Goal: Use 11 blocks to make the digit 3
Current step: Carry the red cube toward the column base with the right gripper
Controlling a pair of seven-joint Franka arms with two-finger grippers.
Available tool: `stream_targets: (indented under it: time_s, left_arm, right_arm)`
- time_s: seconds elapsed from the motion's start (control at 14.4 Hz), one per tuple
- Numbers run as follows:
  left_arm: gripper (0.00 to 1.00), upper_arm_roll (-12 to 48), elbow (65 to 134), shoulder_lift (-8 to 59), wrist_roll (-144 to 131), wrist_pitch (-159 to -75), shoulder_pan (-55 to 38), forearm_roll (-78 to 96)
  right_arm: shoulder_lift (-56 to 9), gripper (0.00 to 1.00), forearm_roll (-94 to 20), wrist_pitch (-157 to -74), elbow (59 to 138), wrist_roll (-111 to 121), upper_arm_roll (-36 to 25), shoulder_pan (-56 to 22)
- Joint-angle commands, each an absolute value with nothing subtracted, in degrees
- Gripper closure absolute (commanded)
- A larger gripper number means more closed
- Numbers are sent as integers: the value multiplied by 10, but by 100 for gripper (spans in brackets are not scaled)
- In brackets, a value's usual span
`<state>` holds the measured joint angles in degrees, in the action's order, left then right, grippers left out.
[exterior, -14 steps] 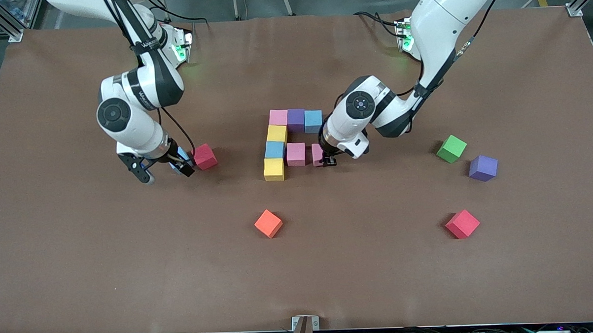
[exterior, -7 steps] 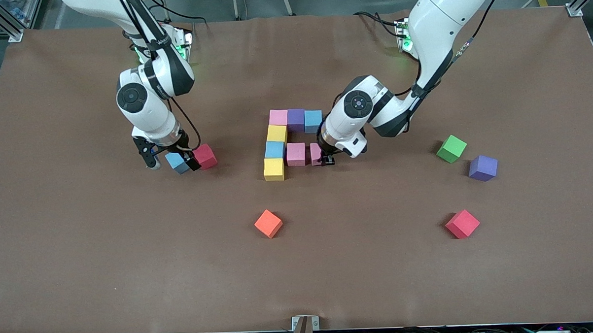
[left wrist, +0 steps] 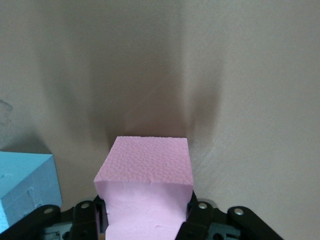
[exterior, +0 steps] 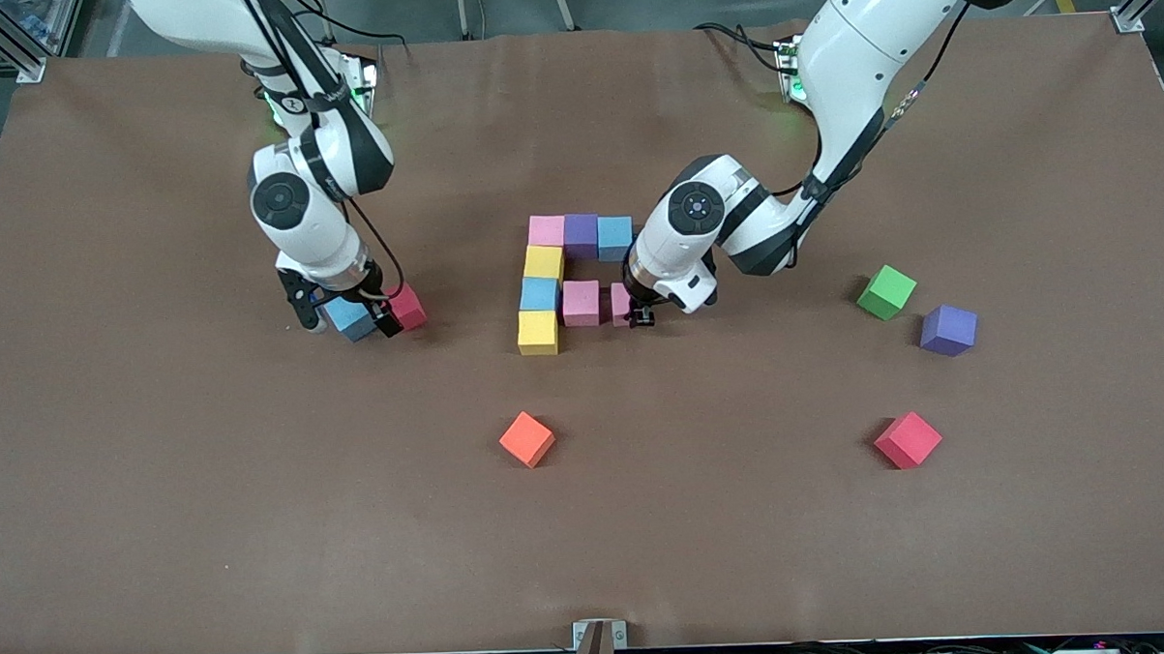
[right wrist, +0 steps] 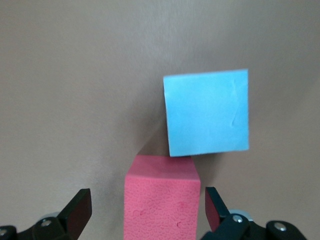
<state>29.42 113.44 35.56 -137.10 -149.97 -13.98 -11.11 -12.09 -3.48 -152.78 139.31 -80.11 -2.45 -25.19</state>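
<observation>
Fingers of left gripper (exterior: 640,316) clamp pink block (left wrist: 146,187); right gripper (exterior: 349,321) fingers spread wide astride red block (right wrist: 161,196).

The pink block (left wrist: 145,172) between my left fingers (left wrist: 196,220) looked like matt, pebbly foam. The red block (right wrist: 161,200) had the same grainy skin; the blue block (right wrist: 206,112) seemed smoother. The table (exterior: 743,515) wore a dull brown, cloth-like cover.
</observation>
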Motion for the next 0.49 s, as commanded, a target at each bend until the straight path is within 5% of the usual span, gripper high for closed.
stream_targets:
  time_s: [0.0, 0.42]
  left_arm:
    - [78, 294, 1127, 367, -1354, -1504, -143, -121]
    - [78, 294, 1111, 377, -1354, -1504, -149, -121]
  right_arm:
    - [-129, 0, -28, -1542, 1402, -824, -25, -264]
    - [-134, 7, -28, -1531, 1401, -825, -25, -259]
